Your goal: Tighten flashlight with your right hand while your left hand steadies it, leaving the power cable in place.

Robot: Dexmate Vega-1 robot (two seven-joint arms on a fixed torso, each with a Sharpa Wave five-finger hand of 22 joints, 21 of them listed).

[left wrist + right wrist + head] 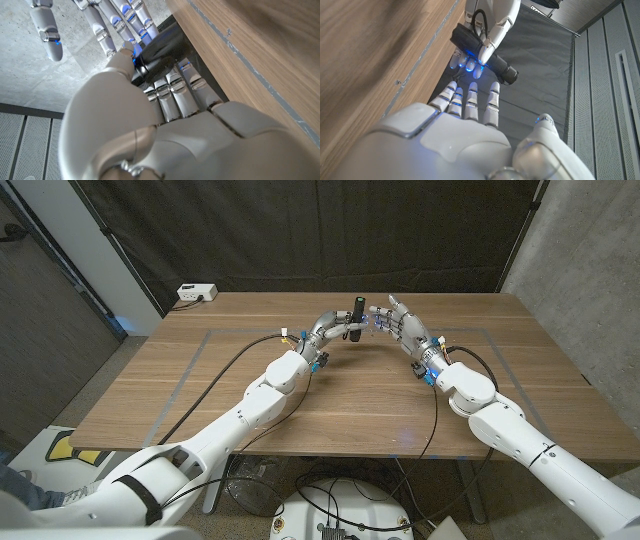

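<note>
The black flashlight [357,314] stands roughly upright above the far middle of the table, gripped by my left hand [330,329]. In the left wrist view my left hand's fingers [172,95] wrap around the flashlight's dark barrel [160,47]. My right hand [402,327] hovers just right of the flashlight with its fingers spread and nothing in them. The right wrist view shows its fingers [470,97] stopping a little short of the flashlight [492,61]. A thin black cable [477,19] loops off one end of the flashlight.
A white power box [197,292] sits at the table's back left corner. Black cables [215,380] trail across the wooden table [340,405] beside both arms. A dark curtain hangs behind the table, and a concrete wall stands to the right.
</note>
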